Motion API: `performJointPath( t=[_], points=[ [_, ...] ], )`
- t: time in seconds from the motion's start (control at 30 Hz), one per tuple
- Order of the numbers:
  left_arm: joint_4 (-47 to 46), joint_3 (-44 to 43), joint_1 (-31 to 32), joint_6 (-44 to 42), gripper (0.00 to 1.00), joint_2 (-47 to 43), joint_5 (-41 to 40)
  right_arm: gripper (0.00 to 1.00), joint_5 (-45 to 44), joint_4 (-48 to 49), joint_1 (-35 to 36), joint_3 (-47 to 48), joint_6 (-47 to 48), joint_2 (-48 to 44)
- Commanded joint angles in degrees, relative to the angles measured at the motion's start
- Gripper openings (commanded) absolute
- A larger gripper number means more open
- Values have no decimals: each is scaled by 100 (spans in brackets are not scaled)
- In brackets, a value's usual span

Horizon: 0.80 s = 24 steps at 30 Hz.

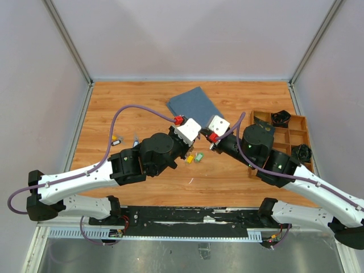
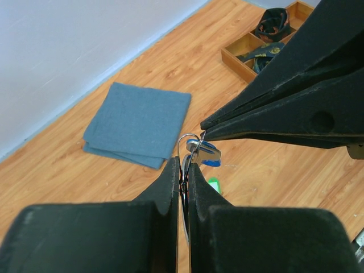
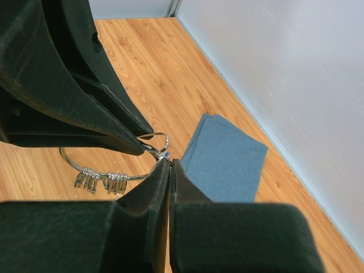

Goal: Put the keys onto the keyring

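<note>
My left gripper point(image 2: 183, 166) is shut on the thin silver keyring point(image 2: 185, 140), and the wire runs down between its fingers. In the right wrist view the keyring point(image 3: 67, 161) curves out from under the left fingers and carries small silvery chain clips point(image 3: 94, 180). My right gripper point(image 3: 170, 161) is shut on a blue-tagged key point(image 2: 208, 155), with its tips right at the ring's open loop. A green-tagged key point(image 1: 198, 157) and a yellow-tagged key point(image 1: 189, 160) lie on the table below the two grippers. Two more keys point(image 1: 116, 140) lie at the left.
A folded blue cloth point(image 1: 195, 104) lies at the back centre. At the right a wooden compartment tray point(image 1: 296, 135) holds dark items. White walls and metal rails border the wooden table point(image 1: 148, 108).
</note>
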State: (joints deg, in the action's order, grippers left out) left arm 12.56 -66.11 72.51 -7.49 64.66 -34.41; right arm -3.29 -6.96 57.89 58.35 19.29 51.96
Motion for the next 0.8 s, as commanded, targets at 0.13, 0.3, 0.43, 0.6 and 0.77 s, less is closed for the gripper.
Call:
performJointPath(
  t=[0.13, 0.3, 0.43, 0.6, 0.77],
  points=[
    [-199, -104, 45, 11, 1, -59, 71, 0, -275, 377, 47, 88, -114, -159],
    [-184, -73, 45, 5, 1, -50, 112, 0, -329, 413, 49, 80, -141, -178],
    [-175, -55, 44, -21, 1, -68, 228, 0, -323, 402, 47, 96, -129, -161],
    [-172, 16, 46, -101, 1, -124, 642, 0, -285, 229, 47, 171, -44, -143],
    [-190, 99, 44, -201, 0, -197, 1084, 0, -65, 69, 47, 216, 16, -138]
  ],
)
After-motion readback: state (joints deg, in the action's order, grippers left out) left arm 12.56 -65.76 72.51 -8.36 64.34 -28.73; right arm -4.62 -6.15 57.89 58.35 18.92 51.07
